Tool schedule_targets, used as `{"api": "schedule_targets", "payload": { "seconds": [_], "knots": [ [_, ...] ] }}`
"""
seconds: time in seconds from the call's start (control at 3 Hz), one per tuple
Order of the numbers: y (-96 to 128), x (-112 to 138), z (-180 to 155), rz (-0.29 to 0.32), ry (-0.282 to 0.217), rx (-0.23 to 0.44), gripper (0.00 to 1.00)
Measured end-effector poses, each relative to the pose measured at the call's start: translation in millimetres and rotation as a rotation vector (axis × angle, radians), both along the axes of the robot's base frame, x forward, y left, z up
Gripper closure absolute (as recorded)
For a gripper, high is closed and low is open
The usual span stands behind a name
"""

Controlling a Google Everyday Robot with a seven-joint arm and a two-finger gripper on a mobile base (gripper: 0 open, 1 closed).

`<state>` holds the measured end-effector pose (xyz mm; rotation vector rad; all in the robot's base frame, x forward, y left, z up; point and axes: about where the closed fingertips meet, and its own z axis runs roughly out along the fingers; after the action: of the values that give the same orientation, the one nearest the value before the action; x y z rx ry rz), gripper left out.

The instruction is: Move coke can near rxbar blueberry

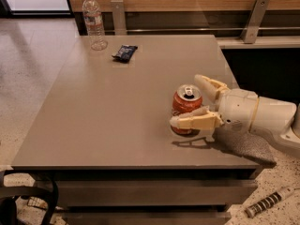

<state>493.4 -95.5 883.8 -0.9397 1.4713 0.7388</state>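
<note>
The coke can (185, 103) is red with a silver top and stands upright on the grey table (117, 116), right of the middle and towards the front. My gripper (186, 101) reaches in from the right and straddles the can. One cream finger (194, 122) lies across the can's lower front. The other finger (208, 86) is behind the can at its right. The fingers look open around the can, not pressed on it. The rxbar blueberry (124, 53) is a small dark blue wrapper lying flat at the far left of the table, well away from the can.
A clear plastic water bottle (95, 21) stands at the table's far left corner, just left of the bar. A wooden wall with metal brackets (253, 20) runs behind the table. The table's front edge is close to the can. Speckled floor lies to the left.
</note>
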Motion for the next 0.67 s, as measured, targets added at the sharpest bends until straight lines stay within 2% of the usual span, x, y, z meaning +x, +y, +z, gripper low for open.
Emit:
{"api": "schedule_targets", "payload": {
  "seconds": [0.67],
  "knots": [
    [4.4, -0.2, -0.3, 0.005, -0.002, -0.001, 0.63]
  ]
}}
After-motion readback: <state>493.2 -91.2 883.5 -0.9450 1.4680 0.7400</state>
